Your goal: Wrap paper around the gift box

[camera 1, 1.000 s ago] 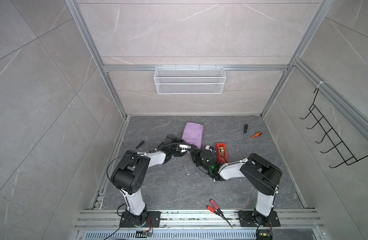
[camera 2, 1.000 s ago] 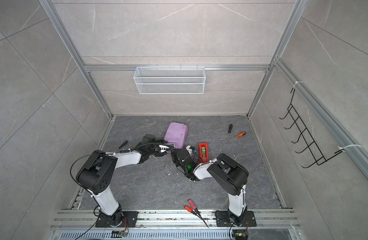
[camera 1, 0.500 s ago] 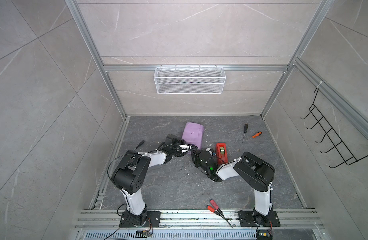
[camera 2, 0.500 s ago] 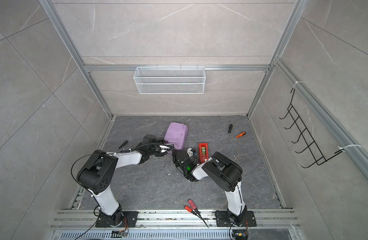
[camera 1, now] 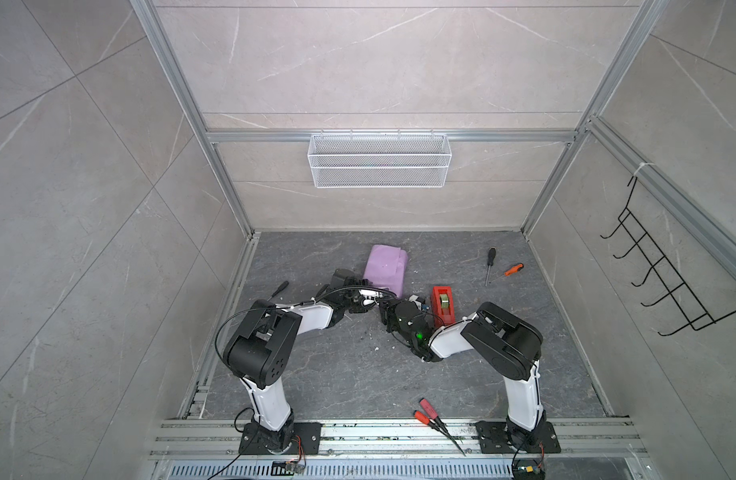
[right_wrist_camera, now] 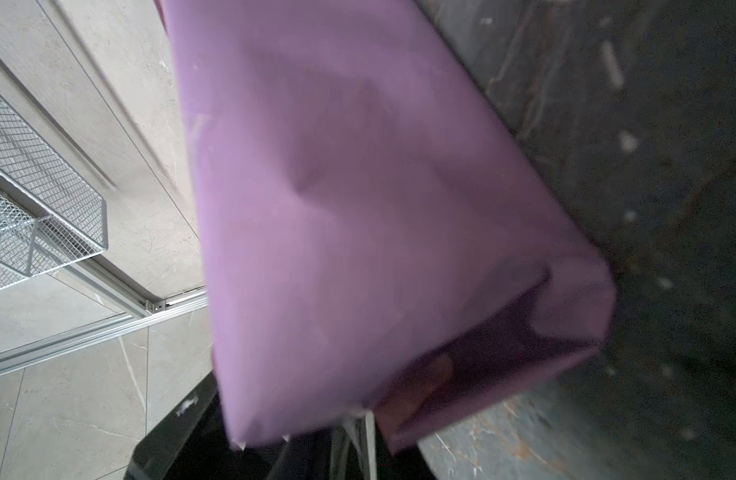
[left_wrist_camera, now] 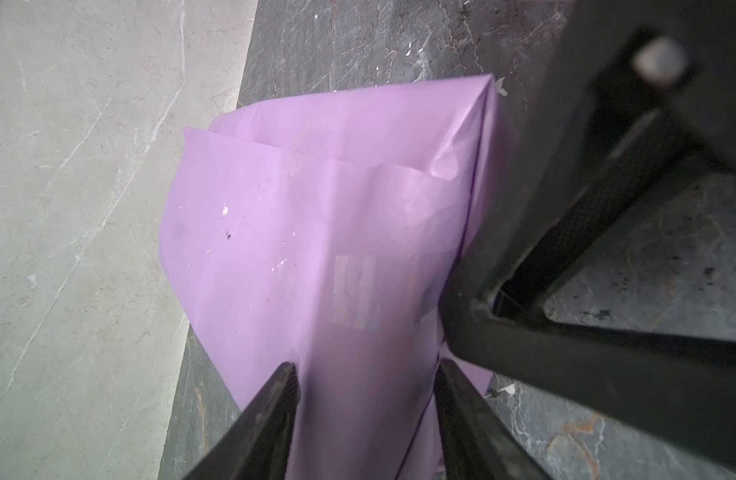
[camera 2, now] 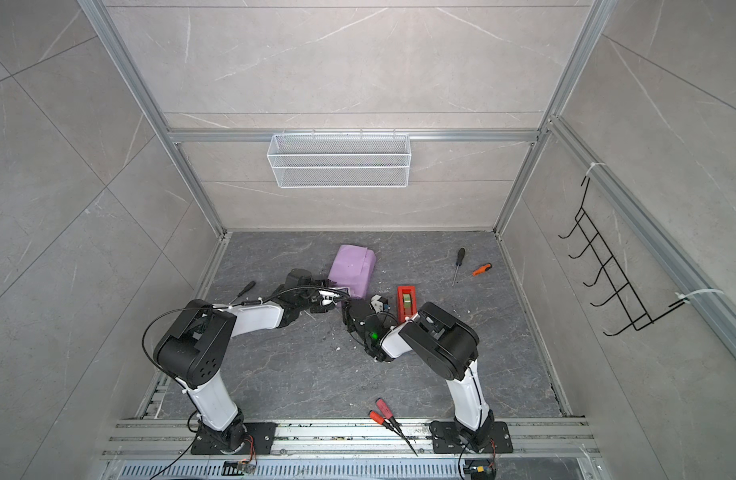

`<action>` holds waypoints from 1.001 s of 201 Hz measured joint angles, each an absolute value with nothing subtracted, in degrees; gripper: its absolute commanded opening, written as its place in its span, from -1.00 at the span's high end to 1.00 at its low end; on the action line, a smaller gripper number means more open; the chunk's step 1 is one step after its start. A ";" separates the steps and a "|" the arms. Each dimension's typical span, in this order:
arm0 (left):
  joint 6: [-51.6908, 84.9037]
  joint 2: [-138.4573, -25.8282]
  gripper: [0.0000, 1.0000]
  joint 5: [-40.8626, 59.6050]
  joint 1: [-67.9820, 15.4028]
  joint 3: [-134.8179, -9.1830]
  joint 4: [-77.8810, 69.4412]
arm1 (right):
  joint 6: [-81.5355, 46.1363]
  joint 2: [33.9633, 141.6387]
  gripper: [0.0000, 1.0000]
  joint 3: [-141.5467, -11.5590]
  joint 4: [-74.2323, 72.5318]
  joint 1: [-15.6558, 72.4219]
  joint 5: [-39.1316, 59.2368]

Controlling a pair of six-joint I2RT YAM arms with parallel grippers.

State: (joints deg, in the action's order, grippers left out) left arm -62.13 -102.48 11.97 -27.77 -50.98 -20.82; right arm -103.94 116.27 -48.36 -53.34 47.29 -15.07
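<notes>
Lying at the left of the floor in both top views is one black-handled tool (camera 1: 280,287). Right of it, the left gripper (left_wrist_camera: 366,376) straddles the paper (camera 1: 386,268), its fingers half apart and pressed on both sides of the one lilac bundle at frame centre. The box is covered by the paper and does not show. The right gripper (camera 1: 393,302) sits against the bundle, too blurred to tell whether it grips. Further right are one red dispenser (camera 1: 443,305) and two screwdrivers, black (camera 1: 489,266) and orange (camera 1: 512,270).
</notes>
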 measured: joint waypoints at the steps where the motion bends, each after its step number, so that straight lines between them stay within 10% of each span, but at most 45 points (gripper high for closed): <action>1: -62.13 -102.48 -0.11 11.97 -27.77 -50.98 -20.82 | -103.88 116.27 0.72 -48.36 -53.36 47.29 -15.03; 32: -62.13 -102.59 -0.11 11.97 -27.77 -50.98 -20.99 | -104.47 116.68 1.00 -48.38 -54.02 47.29 -15.29; 201: -62.13 -102.80 -0.11 11.97 -27.86 -50.98 -21.30 | -103.33 116.79 1.00 -47.20 -56.42 47.66 -14.87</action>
